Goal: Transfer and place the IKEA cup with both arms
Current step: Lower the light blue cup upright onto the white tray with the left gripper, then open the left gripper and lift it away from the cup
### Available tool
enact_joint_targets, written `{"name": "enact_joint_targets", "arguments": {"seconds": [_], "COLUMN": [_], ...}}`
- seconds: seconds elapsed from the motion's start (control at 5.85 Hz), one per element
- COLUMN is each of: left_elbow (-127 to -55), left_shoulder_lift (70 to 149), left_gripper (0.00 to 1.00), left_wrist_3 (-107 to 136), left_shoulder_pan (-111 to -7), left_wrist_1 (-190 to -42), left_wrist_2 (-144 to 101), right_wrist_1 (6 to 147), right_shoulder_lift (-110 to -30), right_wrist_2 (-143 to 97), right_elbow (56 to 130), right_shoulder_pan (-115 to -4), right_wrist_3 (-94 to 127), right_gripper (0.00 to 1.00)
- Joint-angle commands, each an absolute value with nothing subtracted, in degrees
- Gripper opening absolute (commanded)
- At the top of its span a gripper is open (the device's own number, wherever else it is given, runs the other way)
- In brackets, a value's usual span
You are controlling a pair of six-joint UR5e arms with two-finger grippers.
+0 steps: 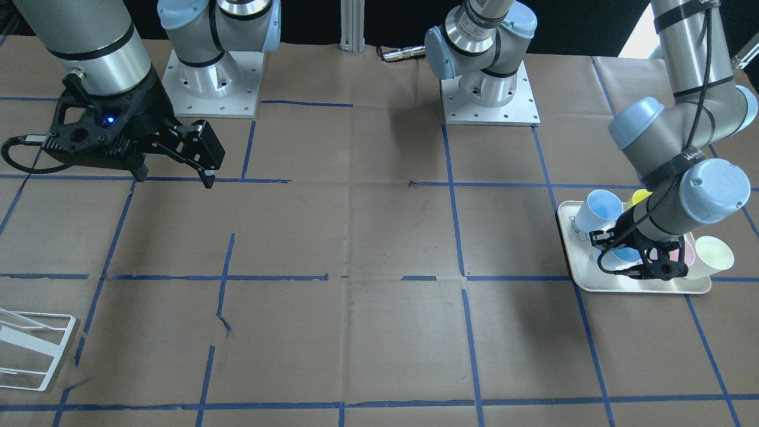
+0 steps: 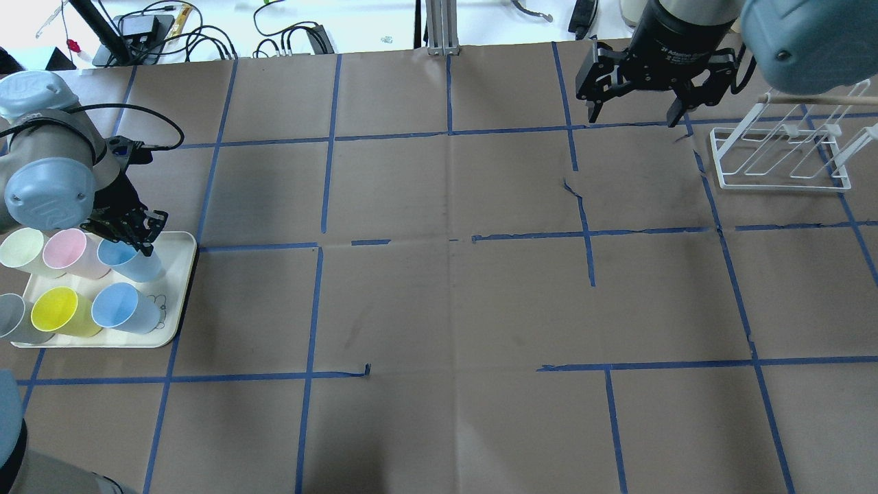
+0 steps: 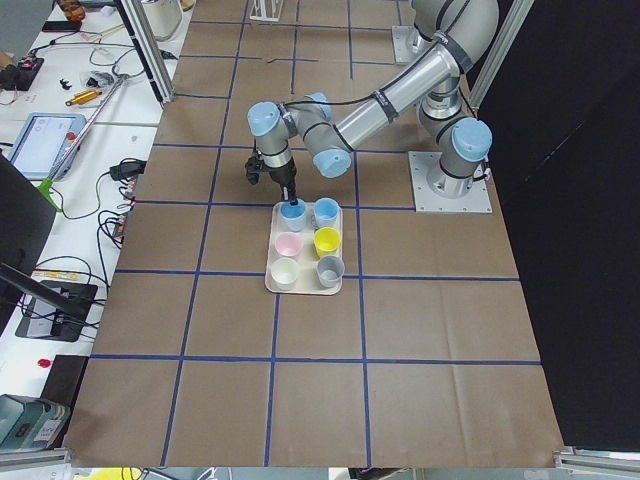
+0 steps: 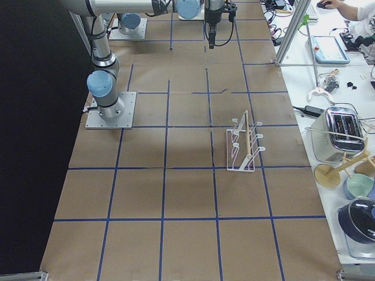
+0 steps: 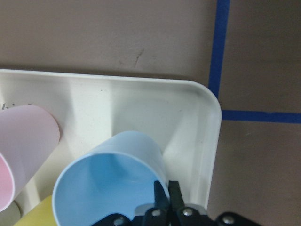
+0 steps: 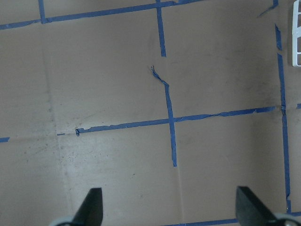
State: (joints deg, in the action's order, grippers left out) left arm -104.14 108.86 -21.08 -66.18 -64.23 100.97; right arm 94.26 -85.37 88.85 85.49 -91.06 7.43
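The IKEA cup (image 2: 130,261), a pale-blue tumbler with a brighter blue inside, stands in the corner of the cream tray (image 2: 180,274). My left gripper (image 5: 164,195) is shut on its rim, one finger inside and one outside. The same cup shows in the left wrist view (image 5: 108,183) and the front view (image 1: 624,256). A second, alike blue cup (image 2: 123,309) stands beside it on the tray. My right gripper (image 2: 634,113) is open and empty, hovering over the far right of the table; its spread fingertips (image 6: 93,207) show in the right wrist view.
The tray also holds a pink cup (image 2: 68,252), a yellow cup (image 2: 58,310), a pale cream cup (image 2: 24,250) and a grey cup (image 2: 10,317). A white wire rack (image 2: 782,158) stands at the far right, next to my right gripper. Blue tape lines cross the brown table cover.
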Motion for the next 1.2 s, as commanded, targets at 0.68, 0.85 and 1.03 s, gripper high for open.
{"name": "enact_joint_targets", "arguments": {"seconds": [0.68,0.85,1.03], "left_elbow": [-101.35,-98.64,-96.0], "left_shoulder_lift": [107.5,103.92,100.06], "left_gripper": [0.98,0.98,0.98], "left_wrist_3": [-21.71,-21.27,-21.1], "left_shoulder_pan": [-66.79,-67.49,-69.76], "left_wrist_1": [-65.99,-73.58,-82.27], "left_wrist_2": [100.11,99.93,99.41], "right_wrist_1": [94.22,94.22,94.22], "right_shoulder_lift": [-85.43,-85.43,-85.43], "right_wrist_2": [88.86,88.86,88.77], "right_elbow": [85.52,85.52,85.52], "right_shoulder_pan": [-91.14,-91.14,-91.14], "right_wrist_3": [5.36,5.36,5.45], "right_gripper": [1.0,1.0,1.0]}}
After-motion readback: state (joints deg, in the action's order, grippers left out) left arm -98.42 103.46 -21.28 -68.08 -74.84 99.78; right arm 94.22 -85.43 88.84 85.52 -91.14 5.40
